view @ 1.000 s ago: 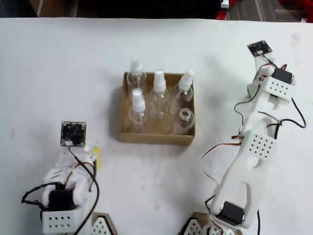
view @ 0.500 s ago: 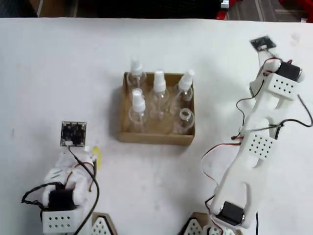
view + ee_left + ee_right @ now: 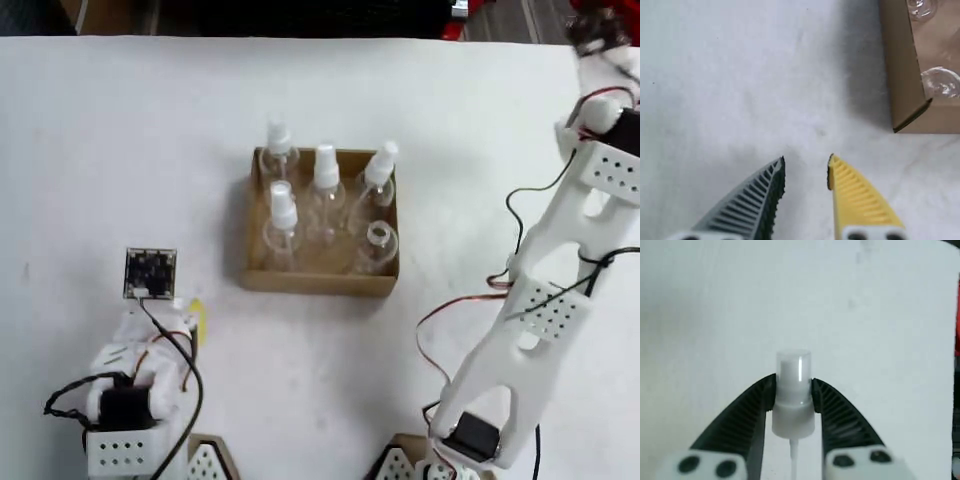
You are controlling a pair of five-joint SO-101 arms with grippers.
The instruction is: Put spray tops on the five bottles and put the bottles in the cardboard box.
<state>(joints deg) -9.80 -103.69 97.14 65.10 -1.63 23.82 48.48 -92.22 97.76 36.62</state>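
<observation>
White table (image 3: 150, 130) holds one cardboard box (image 3: 320, 282) with five bottles (image 3: 281, 235) standing inside: four wear spray tops, the near-right bottle (image 3: 378, 245) is bare-necked. At the far right, the right gripper (image 3: 793, 384) pinches the one loose spray top (image 3: 793, 405) between both fingers. Near left, the left gripper (image 3: 806, 160) hangs with fingers spread over bare table.

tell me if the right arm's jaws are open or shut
Shut on a white plastic spray top; both black jaws press against its sides.
</observation>
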